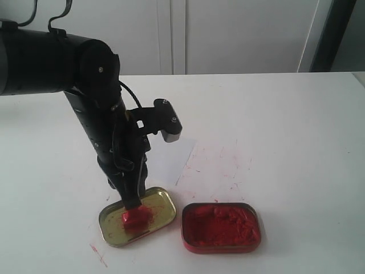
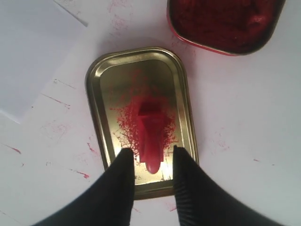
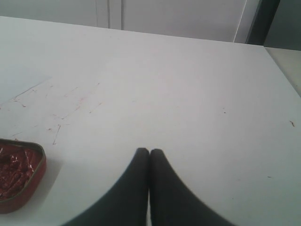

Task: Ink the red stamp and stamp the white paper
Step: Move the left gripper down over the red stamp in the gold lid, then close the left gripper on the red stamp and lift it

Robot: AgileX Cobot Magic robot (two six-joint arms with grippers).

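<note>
left wrist view shows the left gripper (image 2: 150, 157) spread, its fingers still above the red stamp (image 2: 151, 136), with gold showing on both sides, so it looks released rather than clamped. the stamp lies in the gold tin lid (image 2: 94, 94), amid red smears. the red tin (image 2: 221, 23) just beside the lid is full of red paste. the white paper (image 1: 168, 157) lies near, behind the lid, and no imprint can be made out on it. judged from this, inking and stamping both remain. the right gripper (image 3: 149, 155) is clenched on nothing.
</note>
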